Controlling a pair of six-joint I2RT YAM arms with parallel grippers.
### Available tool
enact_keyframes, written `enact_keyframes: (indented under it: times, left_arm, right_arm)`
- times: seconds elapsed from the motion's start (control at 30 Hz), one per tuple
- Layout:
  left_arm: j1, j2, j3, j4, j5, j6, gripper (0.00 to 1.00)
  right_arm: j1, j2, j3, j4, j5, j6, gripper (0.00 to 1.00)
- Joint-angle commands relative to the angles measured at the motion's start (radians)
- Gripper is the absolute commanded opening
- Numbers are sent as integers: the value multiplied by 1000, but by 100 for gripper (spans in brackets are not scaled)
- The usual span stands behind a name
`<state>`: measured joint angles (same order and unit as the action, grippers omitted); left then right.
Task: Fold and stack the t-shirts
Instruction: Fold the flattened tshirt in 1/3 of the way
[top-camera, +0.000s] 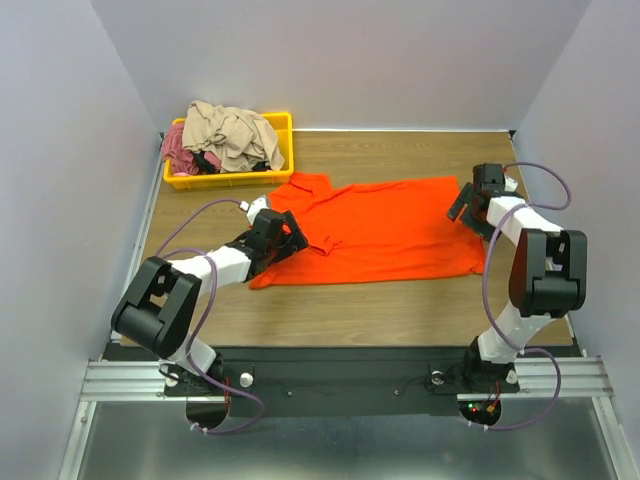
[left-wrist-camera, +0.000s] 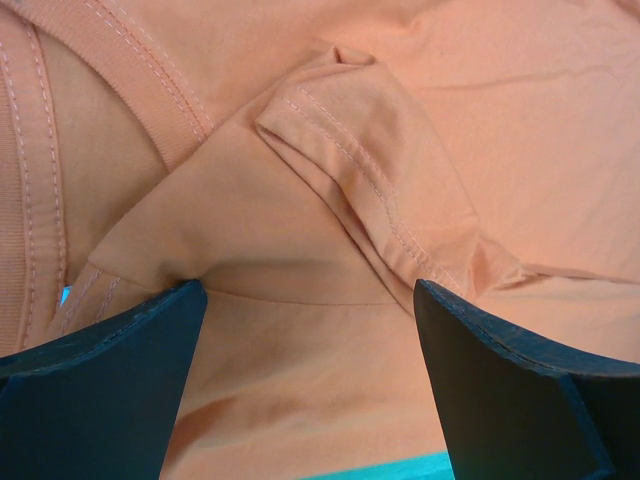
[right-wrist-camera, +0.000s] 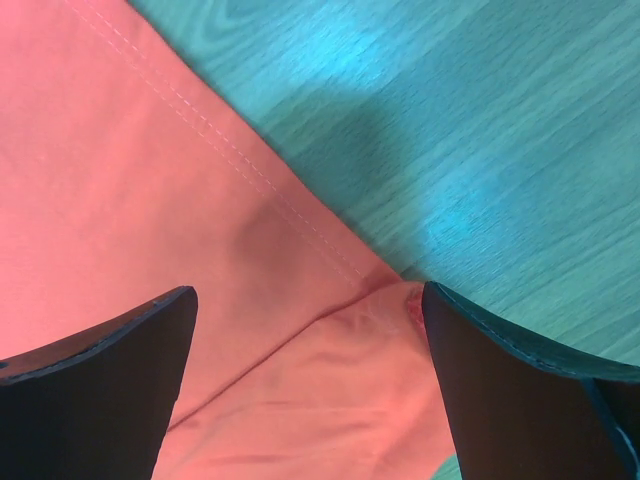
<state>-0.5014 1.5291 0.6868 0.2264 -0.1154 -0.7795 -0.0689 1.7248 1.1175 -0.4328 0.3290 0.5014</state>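
An orange t-shirt (top-camera: 385, 232) lies spread flat on the wooden table (top-camera: 400, 300), collar to the left, hem to the right. My left gripper (top-camera: 285, 236) is open over its left part, the jaws either side of a folded sleeve (left-wrist-camera: 370, 170) beside the collar (left-wrist-camera: 45, 170). My right gripper (top-camera: 468, 203) is open over the shirt's far right hem corner (right-wrist-camera: 385, 300), with bare table beyond it. Neither gripper holds cloth.
A yellow basket (top-camera: 283, 128) at the back left holds a heap of several crumpled shirts, beige (top-camera: 232, 130) and pink-red (top-camera: 180, 155). White walls close in the table at the left, back and right.
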Motion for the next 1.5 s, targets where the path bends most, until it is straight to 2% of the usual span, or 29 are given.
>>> enact_keyframes:
  times: [0.0, 0.27, 0.4, 0.57, 0.67, 0.87, 0.9, 0.93, 1.03, 1.17, 1.23, 1.3, 1.33, 1.37, 1.47]
  left_arm:
    - [9, -52, -32, -183, -20, 16, 98]
    - [-32, -136, 60, -260, -39, 0, 98]
    - [-92, -117, 126, -302, -86, -6, 99]
    - [-173, -18, 252, -303, -70, 32, 99]
    - [-193, 61, 307, -294, -26, 45, 98]
    - [-232, 150, 382, -308, -23, 65, 98]
    - [-230, 166, 390, -320, -30, 59, 96]
    - [-232, 173, 401, -341, -58, 56, 85]
    - [-232, 190, 402, -363, -84, 51, 68]
    - [-230, 224, 419, -369, -98, 58, 51]
    - [-232, 249, 439, -375, -96, 68, 48]
    - [-232, 266, 453, -392, -113, 71, 37]
    - [-232, 267, 460, -395, -124, 69, 20]
    - [-230, 267, 467, -397, -128, 71, 12]
    - [-232, 263, 488, -400, -145, 82, 0]
  right_arm:
    - [-8, -82, 18, 31, -111, 0, 100]
    - [12, -345, -247, 40, -317, -33, 100]
    - [12, -389, -312, 66, -407, -52, 100]
    - [12, -338, -351, 103, -439, -38, 100]
    - [12, -282, -344, 108, -403, -5, 100]
    - [12, -245, -340, 109, -349, 19, 100]
    - [12, -245, -343, 109, -340, 19, 100]
    - [12, -243, -343, 109, -338, 19, 100]
    - [12, -238, -343, 109, -341, 20, 100]
    - [12, -234, -347, 109, -343, 22, 100]
    - [12, -232, -352, 108, -338, 20, 100]
    - [12, -235, -352, 108, -338, 20, 100]
    - [12, -235, -354, 108, -340, 20, 100]
    - [12, -237, -354, 108, -338, 20, 100]
    - [12, -238, -357, 108, -341, 20, 100]
